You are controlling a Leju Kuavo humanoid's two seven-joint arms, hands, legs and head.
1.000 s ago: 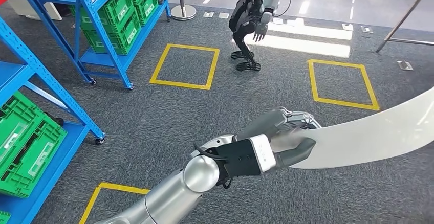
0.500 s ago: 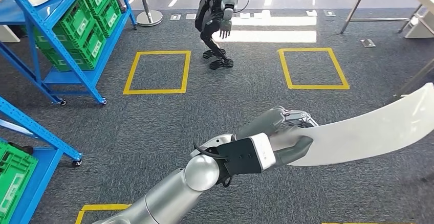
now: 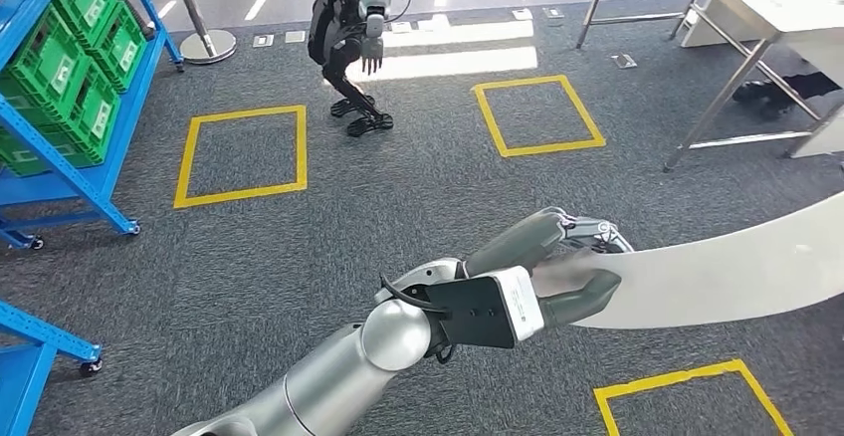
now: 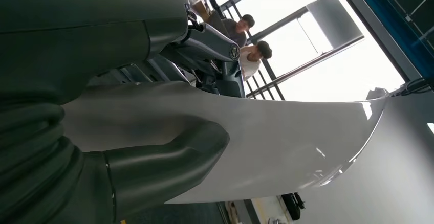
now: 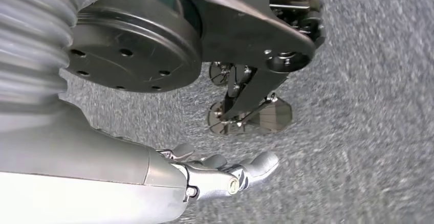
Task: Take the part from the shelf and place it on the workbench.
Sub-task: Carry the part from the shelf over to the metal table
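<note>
Carrying is the step in hand: the robot's left hand [image 3: 557, 277] grips one end of the long, curved, glossy white panel [image 3: 727, 272], thumb pressed on the near face and fingers wrapped over the far edge, as the left wrist view [image 4: 128, 147] confirms. The part is clear of the shelf and held out in the air above the floor, its free end reaching off toward the robot's right. The right hand [image 5: 225, 175] hangs low beside the robot's body, fingers loosely extended and holding nothing, though the angle is poor and I would not swear to how far they are parted.

Next, in my judgement, the robot must close on the bench and bring the panel level over its top before letting go; the long overhang calls for care near the table legs.

Underfoot is dark grey carpet [image 3: 398, 187] marked with yellow taped squares [image 3: 242, 154]. To the robot's left stands blue steel racking [image 3: 95, 182] holding green plastic crates [image 3: 70, 68]. Farther off, a pale workbench on metal legs [image 3: 766, 3] sits ahead to the right, and a second black humanoid robot [image 3: 348, 38] stands near the far aisle.
</note>
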